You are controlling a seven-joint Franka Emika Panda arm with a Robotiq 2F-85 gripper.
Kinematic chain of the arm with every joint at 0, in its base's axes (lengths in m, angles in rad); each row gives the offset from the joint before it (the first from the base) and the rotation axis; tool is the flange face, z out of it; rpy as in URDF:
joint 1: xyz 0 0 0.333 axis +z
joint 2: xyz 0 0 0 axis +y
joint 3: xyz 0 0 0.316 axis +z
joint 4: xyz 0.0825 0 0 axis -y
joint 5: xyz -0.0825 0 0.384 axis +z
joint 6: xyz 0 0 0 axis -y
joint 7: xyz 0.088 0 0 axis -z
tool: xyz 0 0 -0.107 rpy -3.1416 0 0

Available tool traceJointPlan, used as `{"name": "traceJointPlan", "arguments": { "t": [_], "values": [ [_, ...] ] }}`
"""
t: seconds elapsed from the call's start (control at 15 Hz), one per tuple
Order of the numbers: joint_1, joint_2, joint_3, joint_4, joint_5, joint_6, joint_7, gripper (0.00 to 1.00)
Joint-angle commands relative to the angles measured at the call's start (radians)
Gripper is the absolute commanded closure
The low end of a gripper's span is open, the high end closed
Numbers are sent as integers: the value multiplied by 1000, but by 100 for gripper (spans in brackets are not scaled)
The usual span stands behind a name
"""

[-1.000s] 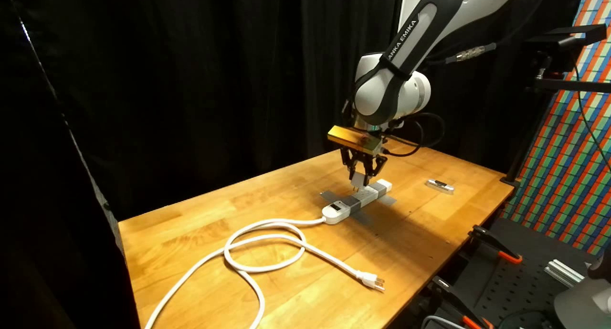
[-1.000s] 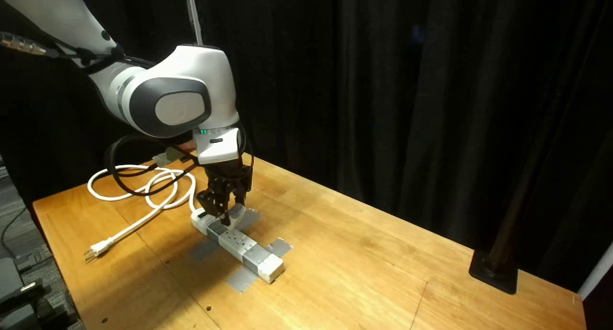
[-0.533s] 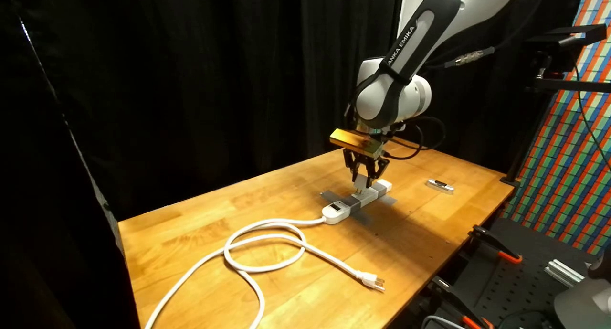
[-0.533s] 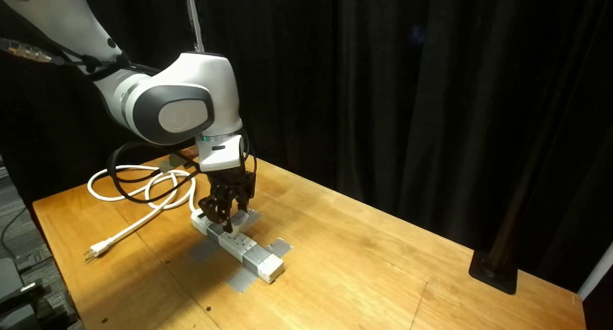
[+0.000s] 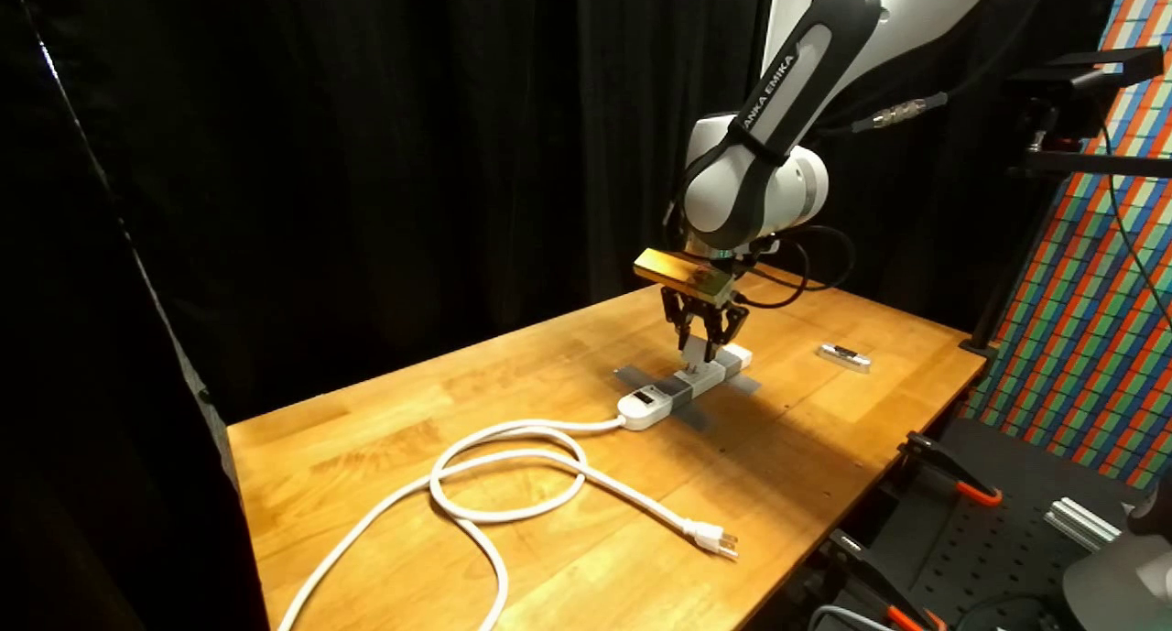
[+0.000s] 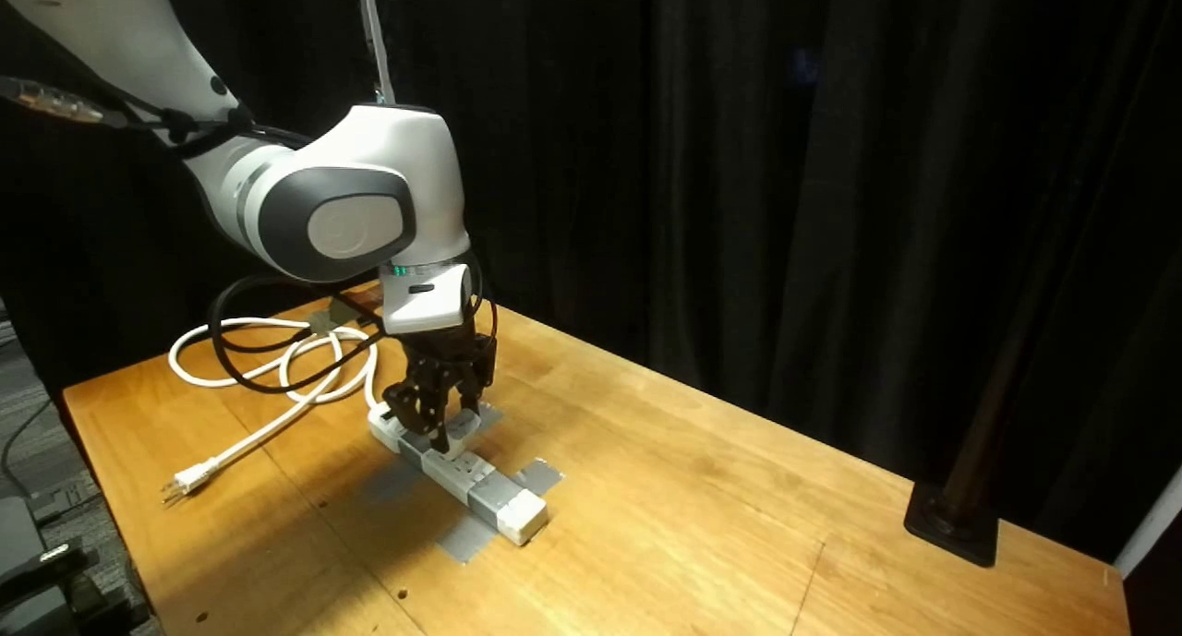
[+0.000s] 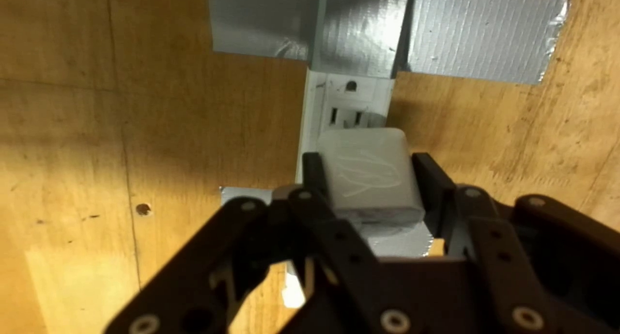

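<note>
One white adapter (image 7: 370, 176) is held above the white power strip (image 6: 457, 472), between its two bands of grey tape (image 6: 496, 493), prongs (image 5: 691, 369) pointing down; whether they touch the strip cannot be told. The gripper (image 5: 697, 351) is closed to just the adapter's width, its two black fingers (image 7: 316, 171) resting against opposite sides of it. In the wrist view a single three-holed outlet (image 7: 348, 103) shows just beside the adapter. There is one such strip, and from its end one white cord (image 5: 494, 518) loops across the wooden table (image 5: 366, 411); a single plug (image 5: 710, 537) ends the cord near the table's edge. Well apart from the strip, one small silver-and-black object (image 5: 844, 357) lies on the wood. In an exterior view two clamps with orange parts (image 5: 945, 467) show beside the table, and a black curtain (image 5: 412, 155) hangs behind it.
</note>
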Motion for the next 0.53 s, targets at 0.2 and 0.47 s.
{"name": "traceJointPlan", "arguments": {
  "t": [0.2, 0.47],
  "values": [
    [10, -6, -4, -8, -4, -11, 24, 77],
    [9, -14, -3, -18, -2, -12, 28, 77]
  ]
}}
